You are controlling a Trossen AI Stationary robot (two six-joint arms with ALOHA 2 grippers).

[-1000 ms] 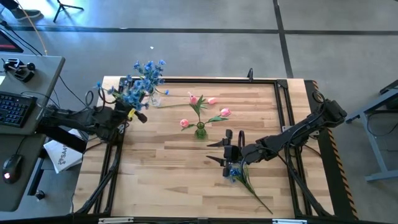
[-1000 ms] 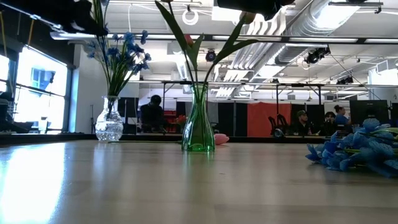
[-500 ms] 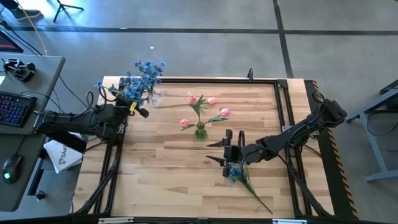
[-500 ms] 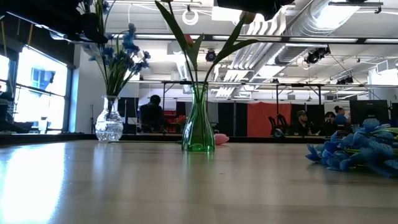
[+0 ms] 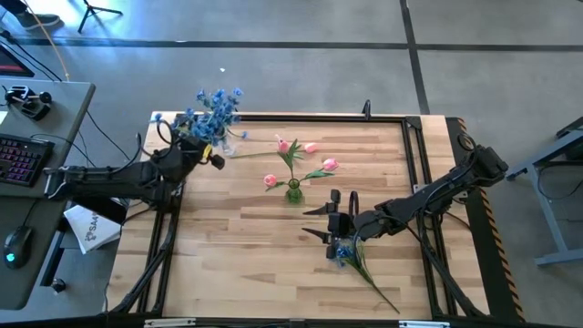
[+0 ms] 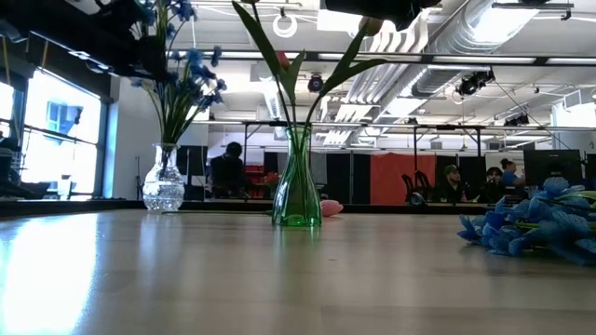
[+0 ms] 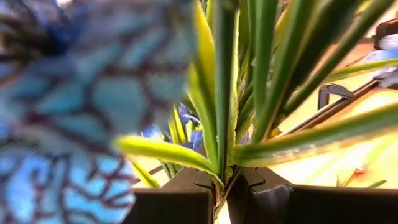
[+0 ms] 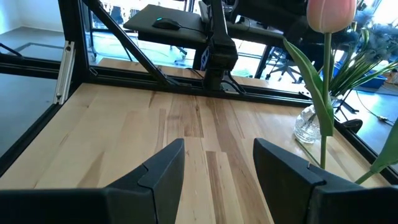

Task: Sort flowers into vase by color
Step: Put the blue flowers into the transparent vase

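A clear glass vase (image 5: 226, 142) (image 6: 164, 181) stands at the table's far left and holds blue sprays (image 5: 215, 107). My left gripper (image 5: 202, 157) (image 7: 221, 183) is beside it, shut on another blue spray's stem. A green vase (image 5: 293, 191) (image 6: 297, 181) at the table's middle holds pink tulips (image 5: 328, 165). One pink tulip (image 5: 311, 147) lies behind it. A blue spray (image 5: 344, 251) (image 6: 535, 223) lies flat near the right front. My right gripper (image 5: 330, 223) (image 8: 217, 165) hovers open just beyond that spray's blossoms. My left gripper pinches the thin green stem (image 7: 222, 149) of a blue spray between its two fingers, among the leaves. The fingers come level from the table's left side. The spray is lifted clear of the table, with its blossoms (image 7: 68, 93) close to the camera. Its lower end is hidden.
A black frame (image 5: 301, 117) runs around the tabletop. A desk with a keyboard (image 5: 20, 155) stands left of the table. Bare wood (image 5: 237, 264) lies in the near left and middle of the table. People sit far back in the room (image 6: 226, 167).
My left gripper has carried its blue spray toward the table's far edge and the clear vase. The held blossoms have closed in on the bunch over that vase and sunk in the low view. My right arm has kept still.
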